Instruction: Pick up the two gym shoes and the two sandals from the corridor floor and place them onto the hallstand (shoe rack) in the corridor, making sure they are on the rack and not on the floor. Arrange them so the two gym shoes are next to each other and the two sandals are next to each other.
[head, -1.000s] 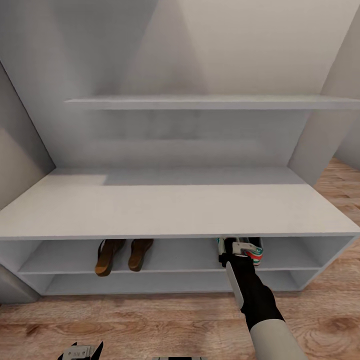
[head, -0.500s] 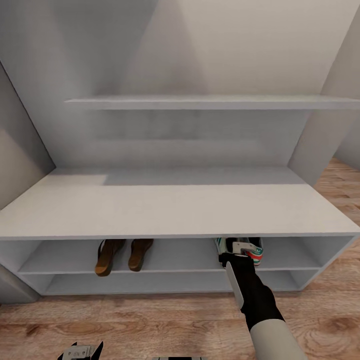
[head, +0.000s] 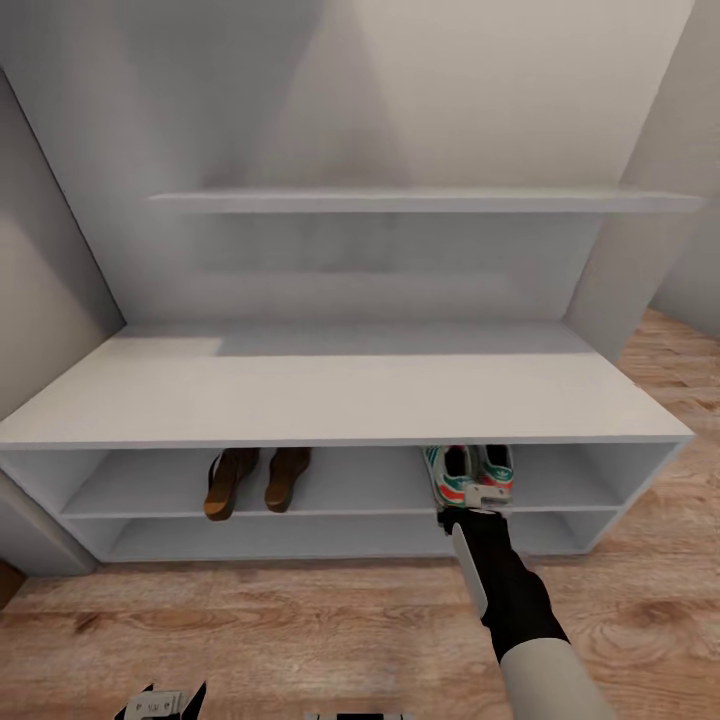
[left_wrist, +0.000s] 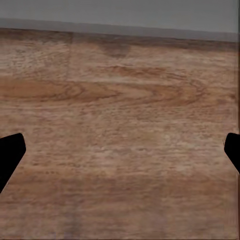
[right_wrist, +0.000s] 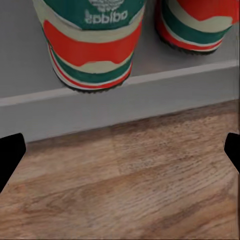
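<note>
Both gym shoes stand side by side, heels outward, on the hallstand's (head: 340, 395) upper shelf level at the right, one (head: 451, 474) left of the other (head: 496, 466). In the right wrist view their red and green heels (right_wrist: 90, 45) (right_wrist: 197, 22) sit just behind the shelf's front edge. My right gripper (head: 480, 499) (right_wrist: 120, 152) hangs open in front of them, over the floor, holding nothing. The two sandals (head: 228, 480) (head: 287, 477) lie next to each other on the same shelf level at the left. My left gripper (head: 160, 703) (left_wrist: 120, 155) is open low above the corridor floor (left_wrist: 120, 100).
A lower shelf level (head: 300, 540) runs under the shoes, and a wall shelf (head: 420, 200) hangs above the bench top. Grey walls close in at the left (head: 40, 300) and right (head: 640, 230). Wood floor (head: 300, 630) stretches in front of the unit.
My right gripper has let go of a gym shoe and drawn back out of the shelf. The camera has moved back and the whole view has shifted. The sandals lie as before.
</note>
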